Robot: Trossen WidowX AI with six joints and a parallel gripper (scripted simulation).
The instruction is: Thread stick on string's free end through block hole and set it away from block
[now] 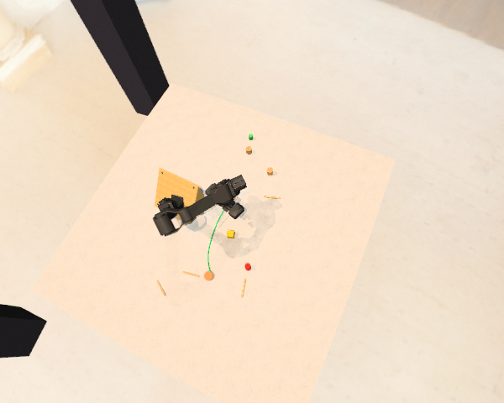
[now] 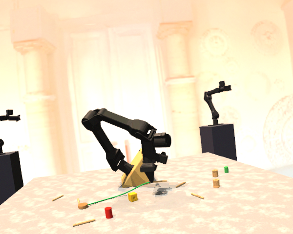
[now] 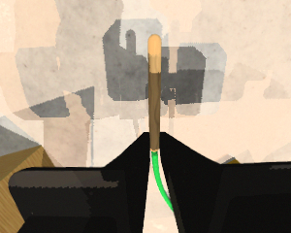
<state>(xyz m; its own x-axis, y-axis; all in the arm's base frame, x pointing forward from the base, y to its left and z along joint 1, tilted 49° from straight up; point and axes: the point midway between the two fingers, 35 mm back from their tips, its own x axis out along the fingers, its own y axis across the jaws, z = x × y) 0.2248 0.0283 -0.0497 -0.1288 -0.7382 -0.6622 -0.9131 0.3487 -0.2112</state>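
Note:
My gripper (image 2: 151, 180) (image 3: 153, 137) is shut on the string's stick (image 2: 160, 181) (image 3: 154, 92), at its string end. The stick points away from the fingers and is a little above the table. The green string (image 1: 208, 251) (image 2: 118, 195) (image 3: 158, 182) runs from the stick to the round button (image 1: 208, 275) (image 2: 82, 206), which lies on the table. The wooden block (image 1: 176, 186) (image 2: 137, 177) (image 3: 10, 194) is the small yellow cube on the table near the gripper. Its hole shows as a dark spot in the exterior view. In the top view the arm hides the fingertips.
The yellow cube (image 1: 230, 234) (image 2: 133, 197) and a red cylinder (image 1: 247, 266) (image 2: 108, 212) are on the button's side. Two spools (image 1: 249, 150) (image 1: 270, 171) and a green cylinder (image 1: 250, 137) (image 2: 226, 169) stand farther off. Several loose sticks lie about, one (image 1: 271, 197) near the gripper.

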